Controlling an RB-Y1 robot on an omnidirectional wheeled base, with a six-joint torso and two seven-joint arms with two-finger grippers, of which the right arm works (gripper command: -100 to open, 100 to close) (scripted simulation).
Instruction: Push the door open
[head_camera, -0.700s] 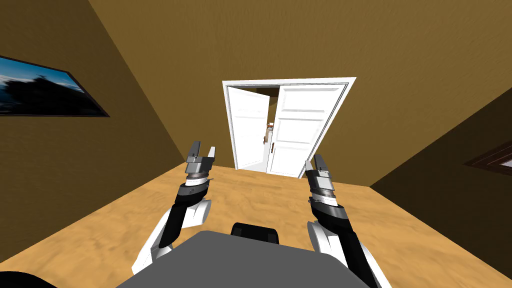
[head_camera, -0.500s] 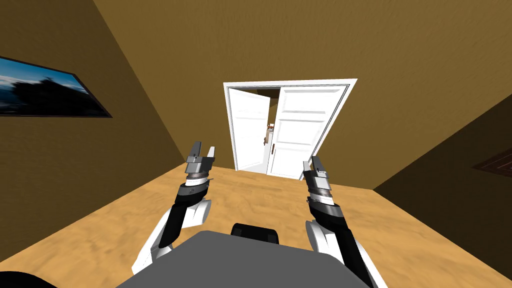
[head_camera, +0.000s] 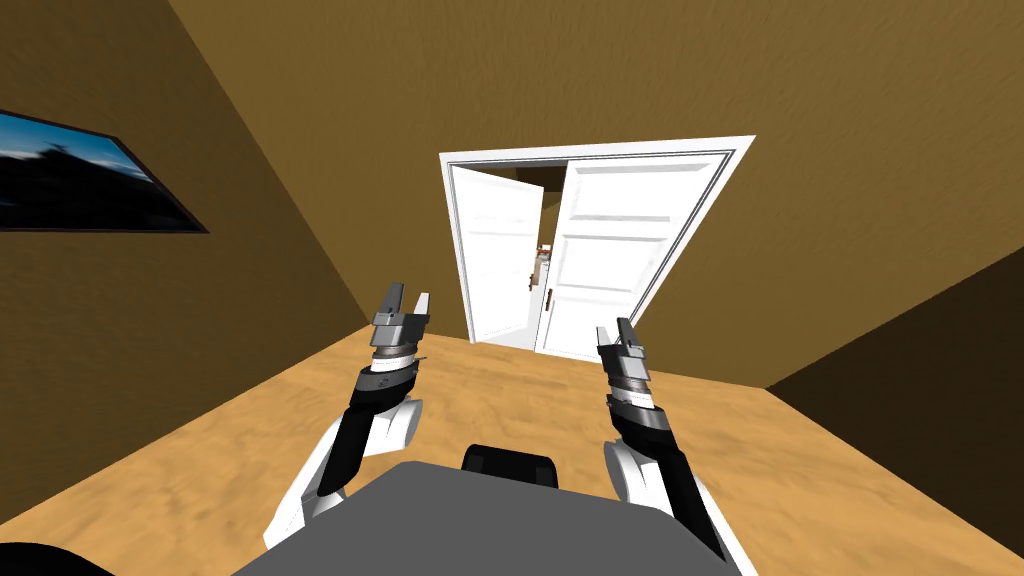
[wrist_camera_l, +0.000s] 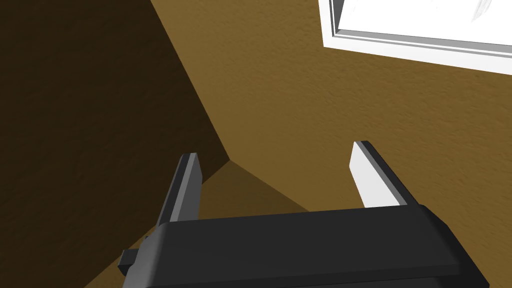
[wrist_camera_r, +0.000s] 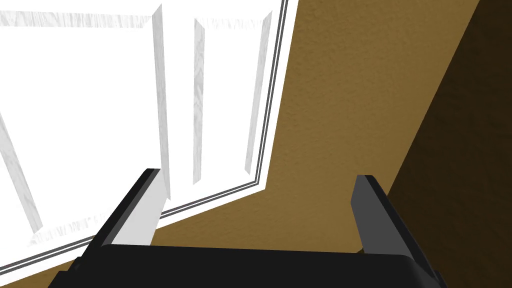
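Observation:
A white double door (head_camera: 610, 250) stands in the far brown wall. Its left leaf (head_camera: 497, 250) is swung away from me, leaving a narrow gap. The right leaf (wrist_camera_r: 90, 115), white with raised panels, sits in its frame, a dark handle (head_camera: 549, 296) near its inner edge. My right gripper (head_camera: 617, 332) is open, held up in front of the right leaf's lower part and well short of it; my right gripper (wrist_camera_r: 257, 200) faces the panelled leaf and its frame. My left gripper (head_camera: 408, 298) is open, raised near the left wall; my left gripper (wrist_camera_l: 275, 170) points at the brown wall beside the door frame (wrist_camera_l: 415, 47).
Brown walls close in on both sides of a light wooden floor (head_camera: 500, 400) that runs to the doorway. A dark-framed picture (head_camera: 80, 175) hangs on the left wall. The right wall (head_camera: 920, 380) lies in shadow.
My view has turned a little, so the door looks wider and shifted right. My right arm has drifted slightly left toward the door; the left arm has held still.

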